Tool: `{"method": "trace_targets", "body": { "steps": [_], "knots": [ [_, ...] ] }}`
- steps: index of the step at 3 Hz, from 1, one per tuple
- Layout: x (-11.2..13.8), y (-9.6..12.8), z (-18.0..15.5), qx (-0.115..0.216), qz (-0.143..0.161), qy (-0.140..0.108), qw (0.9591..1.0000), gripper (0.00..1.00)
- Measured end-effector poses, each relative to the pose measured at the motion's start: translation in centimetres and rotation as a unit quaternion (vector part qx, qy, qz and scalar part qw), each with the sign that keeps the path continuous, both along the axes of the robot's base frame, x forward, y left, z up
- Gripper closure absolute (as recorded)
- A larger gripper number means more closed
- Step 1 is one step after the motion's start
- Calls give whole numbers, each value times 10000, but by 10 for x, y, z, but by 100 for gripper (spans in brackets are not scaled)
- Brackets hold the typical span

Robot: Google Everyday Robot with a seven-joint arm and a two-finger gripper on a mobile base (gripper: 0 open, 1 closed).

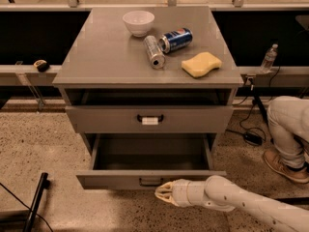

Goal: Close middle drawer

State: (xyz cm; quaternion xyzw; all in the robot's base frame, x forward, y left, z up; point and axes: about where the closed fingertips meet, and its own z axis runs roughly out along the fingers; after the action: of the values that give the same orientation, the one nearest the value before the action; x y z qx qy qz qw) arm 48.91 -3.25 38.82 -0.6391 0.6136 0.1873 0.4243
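Middle drawer (116, 180) stands well open under the surface. Gripper (163, 193) sits low, just in front of its handle (150, 181), likely positioned to push the front inward. Gripper spread: shut.

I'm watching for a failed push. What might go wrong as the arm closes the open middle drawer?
The end effector sits just below the flat front of the wide grey middle drawer, slightly right of its small black handle, so a push may slip under the front. Pushing off-centre might skew the drawer.
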Motion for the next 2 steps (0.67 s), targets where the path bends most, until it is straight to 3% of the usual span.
{"method": "trace_targets", "body": {
  "steps": [1,2],
  "knots": [
    [16,8,4,59,-61,-112,9999,100],
    [16,8,1,59,-61,-112,9999,100]
  ]
}}
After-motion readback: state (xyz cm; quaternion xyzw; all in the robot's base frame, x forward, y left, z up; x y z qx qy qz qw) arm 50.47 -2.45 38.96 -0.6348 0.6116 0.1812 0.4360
